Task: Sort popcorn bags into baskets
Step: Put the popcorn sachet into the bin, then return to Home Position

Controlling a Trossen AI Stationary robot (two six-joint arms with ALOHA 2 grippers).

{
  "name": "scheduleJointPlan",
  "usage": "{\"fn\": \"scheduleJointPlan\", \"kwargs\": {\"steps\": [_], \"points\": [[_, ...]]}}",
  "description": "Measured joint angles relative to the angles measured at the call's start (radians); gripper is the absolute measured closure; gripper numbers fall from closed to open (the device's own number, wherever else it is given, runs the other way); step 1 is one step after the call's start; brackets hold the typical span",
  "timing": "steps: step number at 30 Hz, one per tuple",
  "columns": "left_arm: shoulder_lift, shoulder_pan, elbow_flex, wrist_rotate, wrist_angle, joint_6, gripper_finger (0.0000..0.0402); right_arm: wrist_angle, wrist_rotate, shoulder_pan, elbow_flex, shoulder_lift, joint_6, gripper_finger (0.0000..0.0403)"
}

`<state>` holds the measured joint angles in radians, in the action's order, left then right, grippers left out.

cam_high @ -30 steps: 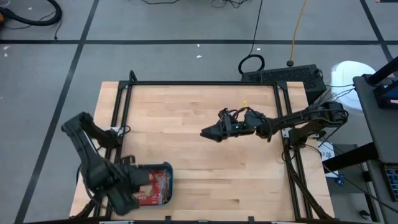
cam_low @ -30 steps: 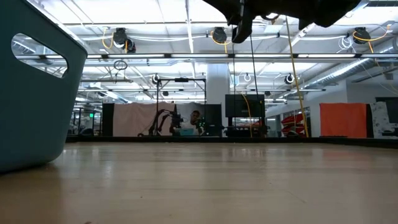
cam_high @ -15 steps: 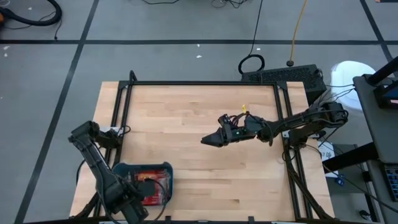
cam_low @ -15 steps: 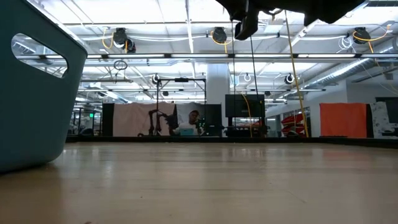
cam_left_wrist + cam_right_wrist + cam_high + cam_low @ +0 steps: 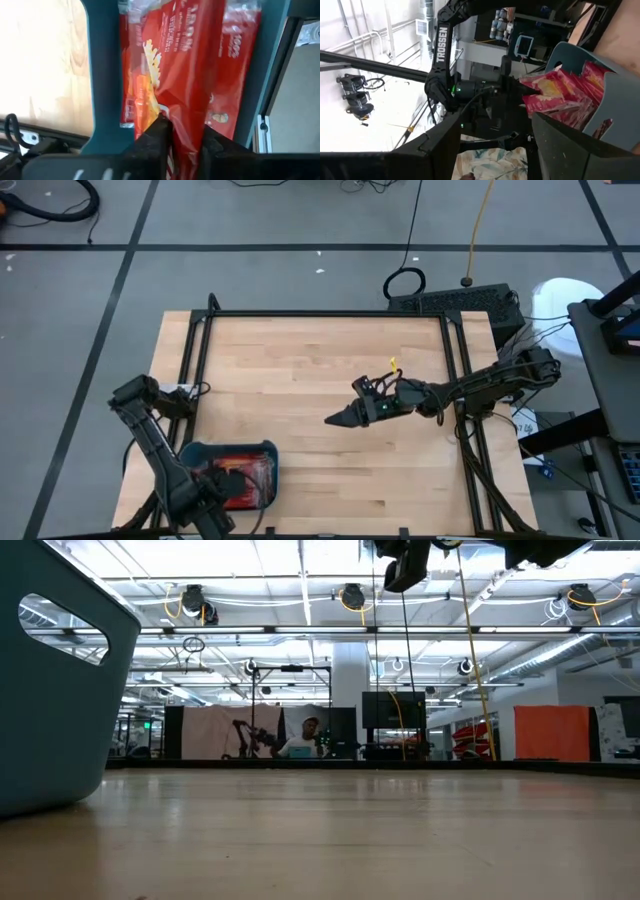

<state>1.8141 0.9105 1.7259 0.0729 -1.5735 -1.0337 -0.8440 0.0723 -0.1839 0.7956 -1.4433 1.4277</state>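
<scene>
The teal basket (image 5: 196,451) stands near the table's near-left corner, with several red popcorn bags (image 5: 246,476) lying in it. My left gripper (image 5: 214,493) hangs over the basket's near end, and in the left wrist view it (image 5: 185,138) is shut on one red bag (image 5: 190,60). My right gripper (image 5: 336,420) hovers open above the table's middle and holds nothing. In the low view only its tip (image 5: 405,565) shows at the top, and the basket's wall (image 5: 50,690) fills the left. The right wrist view looks across at the basket (image 5: 580,62) and its bags (image 5: 560,95). My left gripper pinches the topmost red bag between its two fingers, on the bag's end (image 5: 186,120) nearest the wrist. The fingers (image 5: 159,131) come from above, pointing down into the basket. The rest of the bag lies on the other bags, between the basket's walls (image 5: 102,75).
A black rail frame (image 5: 330,314) borders the wooden table top (image 5: 300,360). Bare wood spreads from the basket to the far and right edges. Cables and a black box (image 5: 455,300) lie on the floor beyond the far-right corner.
My left arm has drawn back toward the table's near edge, so more of the basket and its bags now shows. My right gripper has drifted a little toward the near edge, still open above the table's middle.
</scene>
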Motion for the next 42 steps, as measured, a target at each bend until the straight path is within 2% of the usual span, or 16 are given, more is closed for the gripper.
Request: {"fn": "scheduleJointPlan", "kwargs": {"steps": [8, 17, 24, 26, 28, 32, 36, 39, 42], "points": [[0.0, 0.017, -0.001, -0.01, 0.059, -0.016, 0.0291, -0.003, -0.001, -0.002, 0.0, 0.0, 0.0, 0.0168], [0.0, 0.022, -0.001, -0.035, 0.155, -0.038, 0.0252, -0.003, -0.002, -0.002, 0.0, 0.0, -0.008, 0.0168], [-0.002, 0.021, -0.001, -0.107, 0.154, -0.071, 0.0195, 0.0, -0.03, -0.001, 0.0, 0.0, -0.015, 0.0168], [-0.021, 0.013, -0.001, -0.142, 0.155, -0.101, 0.0185, -0.001, -0.043, -0.001, 0.0, 0.0, -0.016, 0.0168], [-0.063, 0.003, 0.004, -0.136, 0.158, -0.131, 0.0183, -0.002, -0.049, -0.003, 0.0, 0.0, -0.037, 0.0167], [-0.201, -0.004, 0.012, 0.057, 0.189, -0.137, 0.0213, -0.04, -0.094, -0.018, 0.0, -0.001, -0.136, 0.0168], [-0.362, -0.008, 0.013, 0.308, 0.181, -0.096, 0.0278, -0.145, -0.129, -0.035, 0.001, -0.001, -0.272, 0.0189], [-0.462, -0.012, 0.013, 0.445, 0.181, 0.011, 0.0333, -0.147, -0.128, -0.041, 0.016, -0.001, -0.402, 0.0227], [-0.541, -0.033, 0.013, 0.513, 0.182, 0.12, 0.0383, -0.144, -0.128, -0.047, 0.038, -0.001, -0.593, 0.0285]]}}
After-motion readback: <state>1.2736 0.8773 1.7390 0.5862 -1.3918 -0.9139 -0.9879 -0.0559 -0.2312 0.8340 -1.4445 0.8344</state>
